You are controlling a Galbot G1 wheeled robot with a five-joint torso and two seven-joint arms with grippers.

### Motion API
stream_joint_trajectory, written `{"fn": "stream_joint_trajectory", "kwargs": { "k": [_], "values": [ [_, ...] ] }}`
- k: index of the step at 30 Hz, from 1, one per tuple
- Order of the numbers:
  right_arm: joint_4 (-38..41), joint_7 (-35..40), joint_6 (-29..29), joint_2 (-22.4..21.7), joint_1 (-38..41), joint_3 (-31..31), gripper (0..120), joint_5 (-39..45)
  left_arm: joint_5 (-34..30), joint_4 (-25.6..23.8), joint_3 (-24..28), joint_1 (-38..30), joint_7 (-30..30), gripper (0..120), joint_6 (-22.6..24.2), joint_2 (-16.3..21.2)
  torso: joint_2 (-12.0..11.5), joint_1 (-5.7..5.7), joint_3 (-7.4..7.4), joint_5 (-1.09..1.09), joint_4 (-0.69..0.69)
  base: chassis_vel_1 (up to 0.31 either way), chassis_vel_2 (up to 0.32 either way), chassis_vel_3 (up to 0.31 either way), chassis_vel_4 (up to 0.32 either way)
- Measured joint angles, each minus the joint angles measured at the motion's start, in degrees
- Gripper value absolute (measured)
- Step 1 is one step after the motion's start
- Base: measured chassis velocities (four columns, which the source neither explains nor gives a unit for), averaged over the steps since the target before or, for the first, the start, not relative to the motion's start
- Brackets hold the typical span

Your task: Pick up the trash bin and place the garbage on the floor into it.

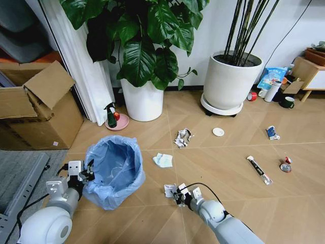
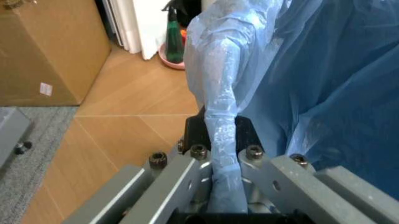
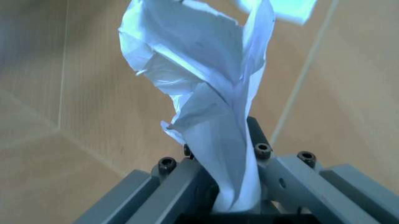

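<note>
Left gripper [image 1: 89, 172] pinched on blue bag rim of trash bin [image 1: 112, 170], holding it steady near garbage. Right gripper [image 1: 176, 195] clamped on crumpled white paper [image 1: 170, 190] at floor [image 1: 213, 157], just right of bin, likely for dropping in. Other litter farther right.
</note>
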Motion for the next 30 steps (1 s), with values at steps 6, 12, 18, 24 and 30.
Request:
{"fn": "stream_joint_trajectory", "kwargs": {
  "k": [6, 12, 18, 24, 30],
  "values": [
    [5.52, 0.20, 2.09, -0.63, -1.54, 5.52, 0, -1.52, -3.33, 1.30, 1.04, -1.51, -0.20, 0, 1.38, 3.07, 0.00, 0.00, 0.00, -0.01, 0.00, 0.000, 0.000, 0.000, 0.000],
    [11.47, 0.85, 2.78, -1.38, -0.62, 9.48, 0, 0.31, -9.10, 3.22, 2.37, -4.53, -1.27, 0, 4.44, 7.31, 0.00, 0.00, 0.00, 0.01, 0.00, 0.000, 0.000, 0.000, 0.000],
    [20.72, 1.36, 1.31, -5.12, 3.26, 10.57, 0, 4.57, -15.34, 7.39, 4.22, -8.33, -1.66, 0, 7.52, 11.60, 0.00, 0.00, 0.00, 0.00, 0.00, 0.000, 0.000, 0.000, 0.000],
    [27.75, 3.44, -2.26, -10.65, 13.87, 4.00, 0, 15.04, -18.87, 11.08, 6.52, -11.61, -0.38, 0, 10.11, 14.03, 0.00, 0.00, 0.01, 0.02, 0.00, 0.000, 0.000, 0.000, 0.000],
    [29.52, 6.34, -4.17, -9.20, 25.52, -6.69, 0, 24.09, -19.27, 13.62, 8.12, -13.77, 1.09, 0, 11.36, 15.19, 0.00, 0.00, 0.00, 0.00, -0.01, 0.000, 0.000, 0.000, 0.000]
  ]
}}
